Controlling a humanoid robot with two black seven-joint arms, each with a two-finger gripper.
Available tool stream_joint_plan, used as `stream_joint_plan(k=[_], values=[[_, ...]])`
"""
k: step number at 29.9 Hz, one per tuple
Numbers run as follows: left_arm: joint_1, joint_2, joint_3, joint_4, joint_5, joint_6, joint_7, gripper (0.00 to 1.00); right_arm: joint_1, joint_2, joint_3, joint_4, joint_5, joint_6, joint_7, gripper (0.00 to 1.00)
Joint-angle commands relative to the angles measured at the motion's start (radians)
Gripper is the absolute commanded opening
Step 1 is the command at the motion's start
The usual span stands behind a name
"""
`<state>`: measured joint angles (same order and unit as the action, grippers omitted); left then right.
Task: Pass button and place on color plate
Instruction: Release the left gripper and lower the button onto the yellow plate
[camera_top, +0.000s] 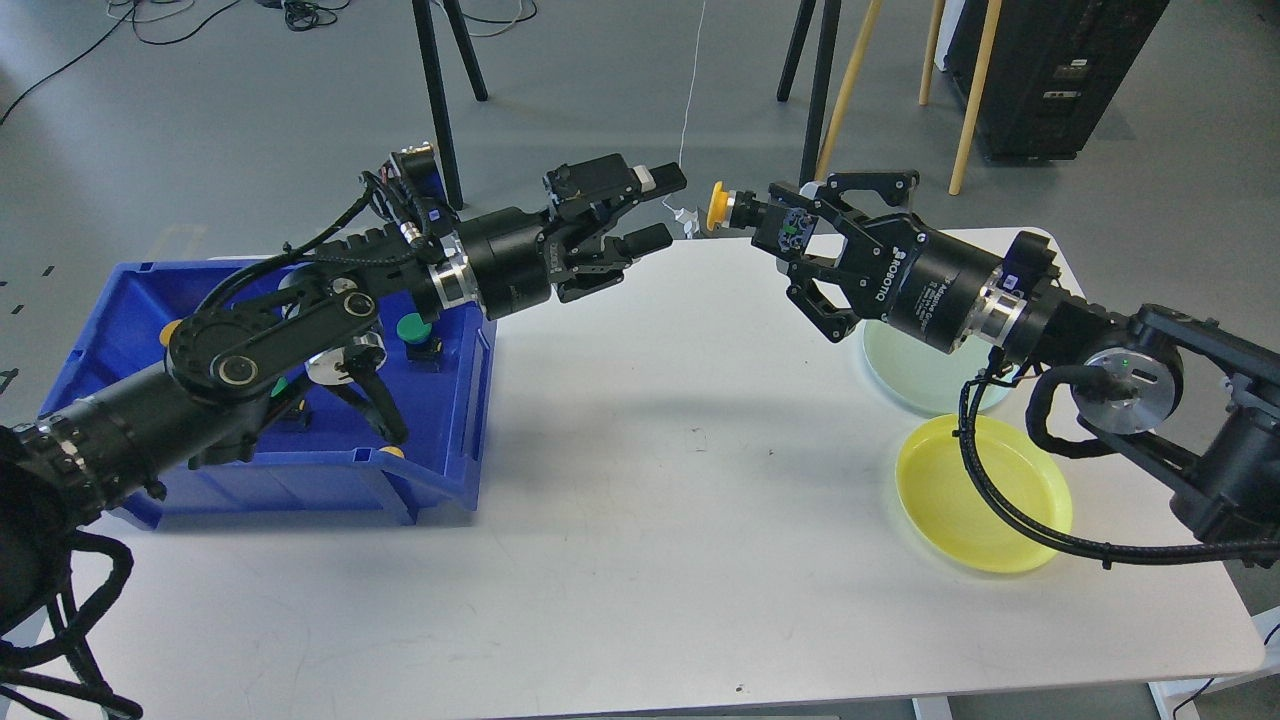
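Observation:
My right gripper (775, 222) is shut on a yellow button (718, 205), whose yellow cap points left, held in the air above the far edge of the white table (650, 520). My left gripper (662, 208) is open and empty, a short gap to the left of the button. A yellow plate (985, 495) lies at the right of the table, under my right arm. A pale green plate (925, 365) lies just behind it, partly hidden by the arm.
A blue bin (300, 420) stands at the table's left, under my left arm, with a green button (412, 328) and other yellow buttons inside. Tripod legs and wooden poles stand on the floor beyond the table.

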<state>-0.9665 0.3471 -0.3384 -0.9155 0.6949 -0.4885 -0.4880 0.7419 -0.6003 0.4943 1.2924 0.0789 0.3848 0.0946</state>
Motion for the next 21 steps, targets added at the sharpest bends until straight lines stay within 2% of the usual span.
stream_joint_plan(k=[1, 6, 9, 12, 16, 19, 20, 21], values=[[0.021, 0.065, -0.112, -0.002, -0.009, 0.0, -0.001, 0.98, -0.229, -0.018, 0.163, 0.034, 0.09, -0.073, 0.002, 0.0], [0.031, 0.234, -0.16, -0.003, 0.017, 0.0, -0.001, 0.98, -0.625, -0.007, 0.479, 0.088, 0.309, -0.272, 0.002, 0.0], [0.023, 0.355, -0.159, -0.003, 0.153, 0.0, -0.001, 0.99, -0.78, 0.031, 0.593, 0.119, 0.371, -0.326, 0.013, 0.0], [0.02, 0.449, -0.159, 0.0, 0.486, 0.0, -0.001, 0.99, -0.851, 0.111, 0.648, 0.108, 0.374, -0.334, 0.016, 0.01], [0.008, 0.484, -0.157, 0.007, 0.948, 0.0, -0.001, 0.99, -0.857, 0.165, 0.644, 0.088, 0.375, -0.339, 0.014, 0.01], [0.008, 0.483, -0.119, 0.009, 1.213, 0.0, -0.001, 0.99, -0.863, 0.214, 0.655, 0.085, 0.375, -0.363, 0.016, 0.15], [0.006, 0.48, -0.09, 0.012, 1.295, 0.0, -0.001, 0.99, -0.868, 0.227, 0.658, 0.084, 0.378, -0.363, 0.017, 0.27], [0.005, 0.478, -0.062, 0.021, 1.348, 0.0, -0.001, 0.99, -0.875, 0.235, 0.665, 0.085, 0.378, -0.359, 0.019, 0.47]])
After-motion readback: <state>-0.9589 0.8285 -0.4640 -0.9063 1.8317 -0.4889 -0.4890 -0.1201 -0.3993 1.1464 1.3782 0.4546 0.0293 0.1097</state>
